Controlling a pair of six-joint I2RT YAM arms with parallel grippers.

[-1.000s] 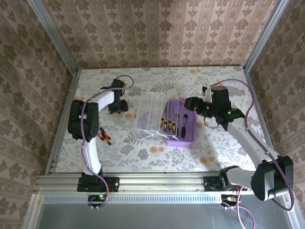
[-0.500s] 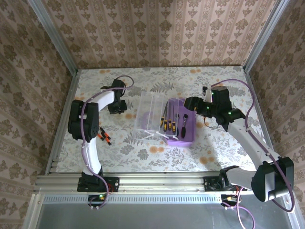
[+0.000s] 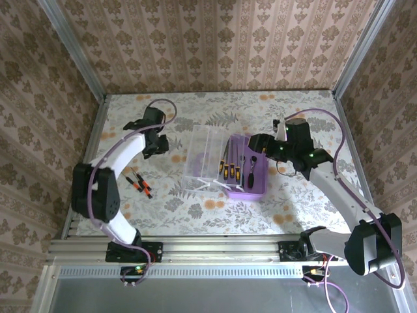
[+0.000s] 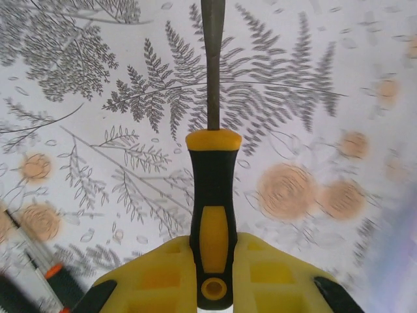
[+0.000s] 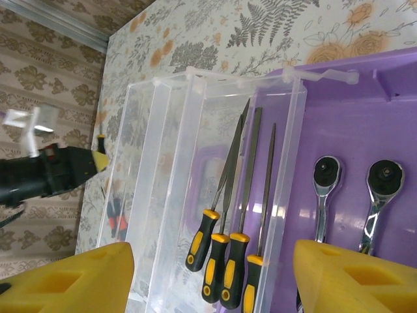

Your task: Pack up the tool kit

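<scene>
The tool kit's purple box (image 3: 247, 171) lies open mid-table, its clear lid (image 3: 204, 160) folded out to the left. Several yellow-and-black handled tools (image 5: 225, 264) and two ratchets (image 5: 324, 189) lie inside. My left gripper (image 3: 155, 141) hovers over the table left of the lid, shut on a yellow-and-black handled tool (image 4: 212, 208) whose metal shaft points away from the fingers (image 4: 153, 277). My right gripper (image 3: 259, 142) is over the box's far right part, open with nothing between its fingers (image 5: 355, 280). Three small orange-and-black screwdrivers (image 3: 140, 184) lie loose near the left arm.
Metal rails (image 3: 88, 153) and patterned walls border the flowered table (image 3: 215, 208) on three sides. The loose screwdrivers (image 4: 55, 277) also show at the lower left of the left wrist view. The left gripper (image 5: 65, 171) is seen beyond the lid from the right wrist.
My left gripper has shut on the yellow-and-black tool and shifted slightly left and back, its elbow swinging out to the left. The right gripper has barely moved.
</scene>
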